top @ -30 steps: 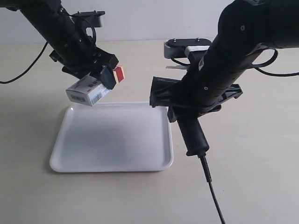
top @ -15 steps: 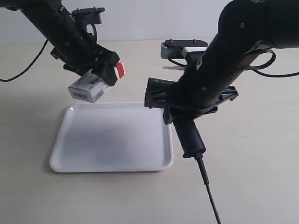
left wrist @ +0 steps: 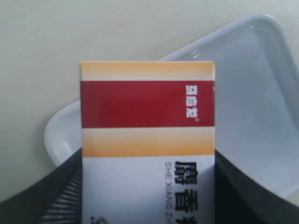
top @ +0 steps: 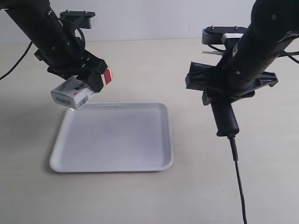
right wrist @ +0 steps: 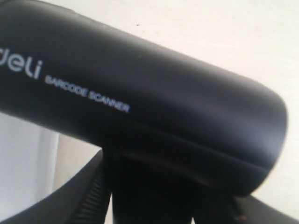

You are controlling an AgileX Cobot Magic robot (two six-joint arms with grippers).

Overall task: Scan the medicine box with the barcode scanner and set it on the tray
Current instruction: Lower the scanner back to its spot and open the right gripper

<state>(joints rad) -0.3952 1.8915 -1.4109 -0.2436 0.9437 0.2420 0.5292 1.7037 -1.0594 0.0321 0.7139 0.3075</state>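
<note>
- Box [top: 74, 92], clamped in left fingers [left wrist: 70, 196], hangs tilted over tray [top: 112, 161] corner.
- Scanner [top: 219, 100] clamped in right fingers [right wrist: 93, 196], beside tray.

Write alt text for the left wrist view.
A white medicine box with a dark red band between two orange stripes fills the centre, held between the left gripper's black fingers. Behind it lies a corner of the white tray on a pale table.
</note>
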